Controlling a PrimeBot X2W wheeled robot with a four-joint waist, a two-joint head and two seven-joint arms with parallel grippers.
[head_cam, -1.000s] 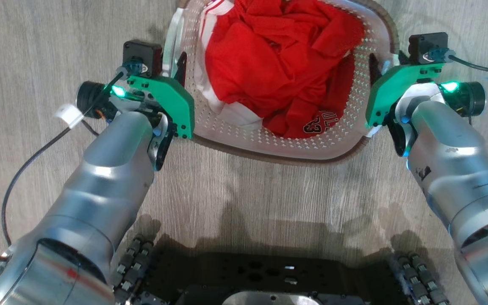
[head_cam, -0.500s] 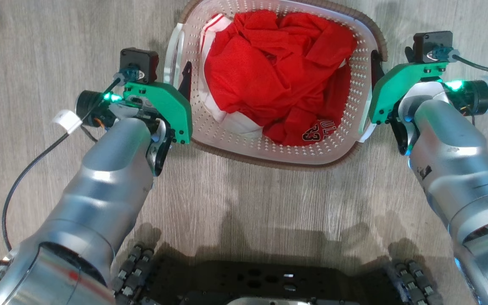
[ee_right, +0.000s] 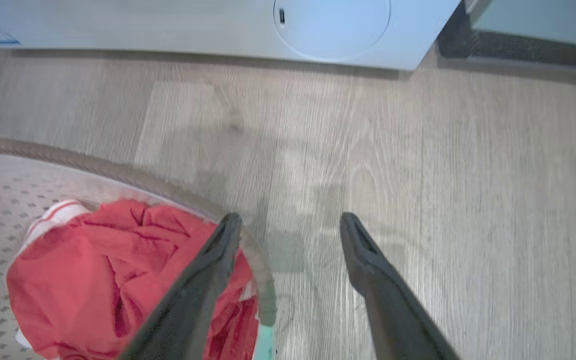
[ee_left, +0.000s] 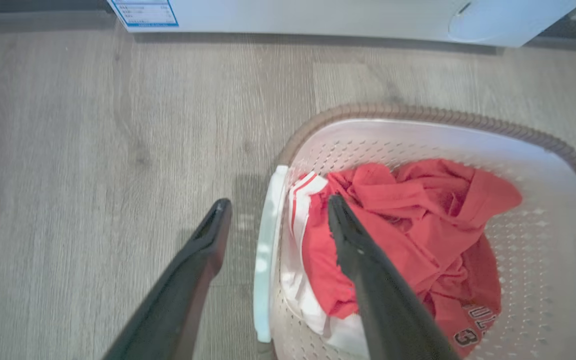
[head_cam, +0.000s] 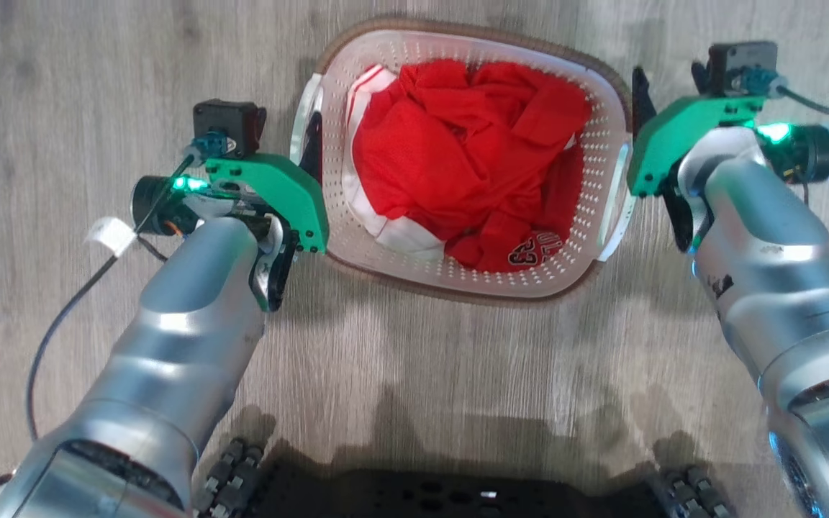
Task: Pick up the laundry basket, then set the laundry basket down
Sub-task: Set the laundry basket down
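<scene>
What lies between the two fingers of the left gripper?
In the left wrist view, the open left gripper straddles the white side handle of the laundry basket: one of its fingers is outside the basket, the other over the red clothing.

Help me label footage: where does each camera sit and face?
Head: on the head, facing down at the laundry basket on the floor; left forearm, right forearm, base show.
Left wrist: on that wrist, along the open left tool straddling the handle.
Right wrist: likewise, along the open right tool straddling the rim.
Shared: basket and red clothes; wrist views, a white appliance.
</scene>
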